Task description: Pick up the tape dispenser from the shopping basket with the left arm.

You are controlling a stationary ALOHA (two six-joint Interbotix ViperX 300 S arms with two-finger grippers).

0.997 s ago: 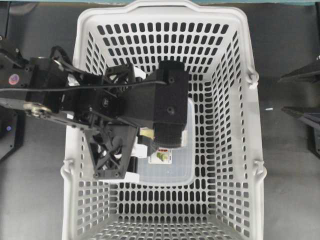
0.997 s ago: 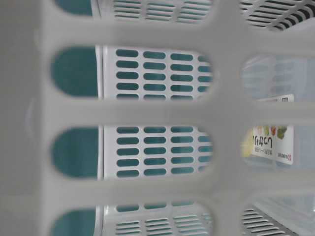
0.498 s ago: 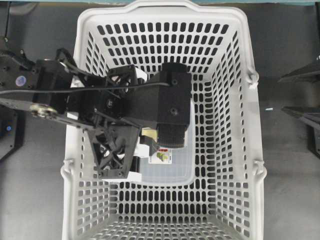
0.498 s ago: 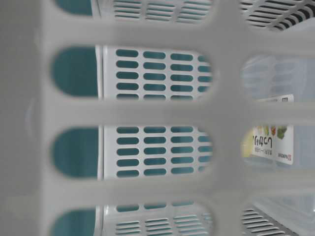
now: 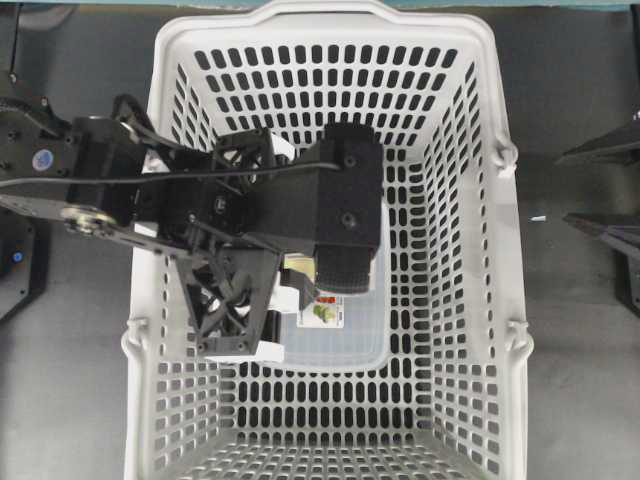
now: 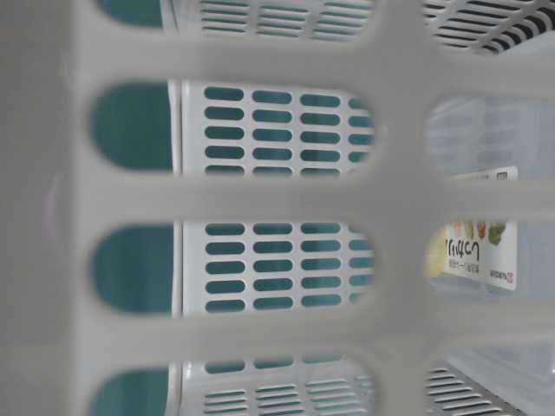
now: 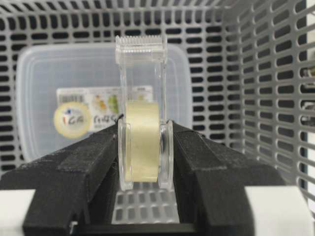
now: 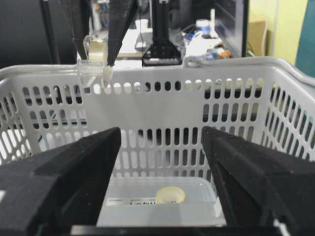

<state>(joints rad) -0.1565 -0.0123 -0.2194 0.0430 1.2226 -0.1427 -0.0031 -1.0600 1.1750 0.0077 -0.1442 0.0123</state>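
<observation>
Above the shopping basket (image 5: 505,300) rim, the left arm's fingers (image 7: 83,167) clamp the tape dispenser (image 7: 141,123), carried a little higher than a second ago, so the pick looks nearly finished; the right gripper (image 8: 160,196) waits with fingers spread.

Overhead, the left arm (image 5: 250,210) hides most of the tape dispenser (image 5: 297,268); the shopping basket (image 5: 500,300) is cut off at bottom.

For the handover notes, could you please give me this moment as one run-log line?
left gripper: shut on dispenser | dispenser: raised to about rim height of basket | clear box: on basket floor | right gripper: open, outside
</observation>
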